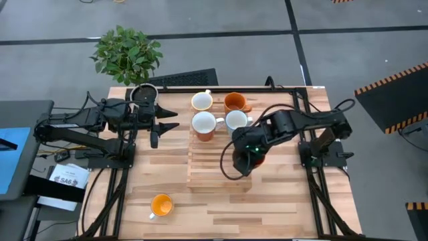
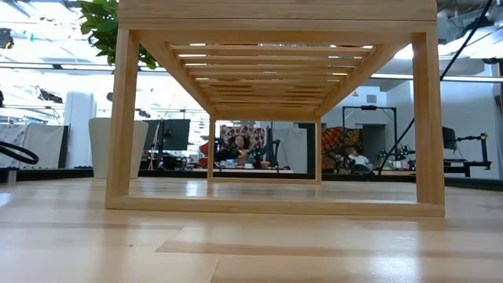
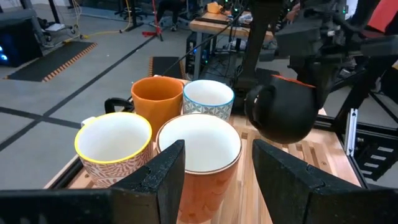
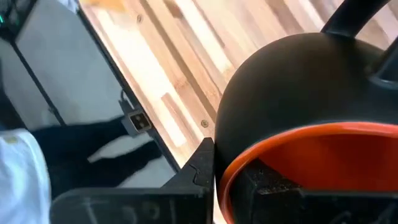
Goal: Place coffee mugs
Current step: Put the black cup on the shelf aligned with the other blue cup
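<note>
Four mugs stand in a cluster on the far part of a slatted wooden rack (image 1: 221, 157): a yellow-rimmed white one (image 1: 202, 101), an orange one (image 1: 234, 102), a white-lined orange one (image 1: 204, 124) and a patterned white one (image 1: 236, 120). A yellow-orange mug (image 1: 161, 205) stands on the table near its near edge. My left gripper (image 1: 167, 126) (image 3: 217, 180) is open, just left of the cluster, touching nothing. My right gripper (image 1: 246, 159) (image 4: 236, 180) is shut on a mug that is black outside and red-orange inside (image 3: 280, 112), over the rack's right side. My right gripper holds the black and red-orange mug by its rim (image 4: 249, 158), with one finger (image 4: 273, 180) inside the mug and the other (image 4: 199, 168) against the black outer wall. The fingers come from above. The mug hangs below them, seemingly clear of the rack in the left wrist view.
A grey-white pot with a dark inside (image 1: 144, 94) sits at the table's far left, beside my left arm. A green plant (image 1: 127, 53) stands beyond the far edge. Cables run along the table's right side. The low view looks under the rack (image 2: 275, 102).
</note>
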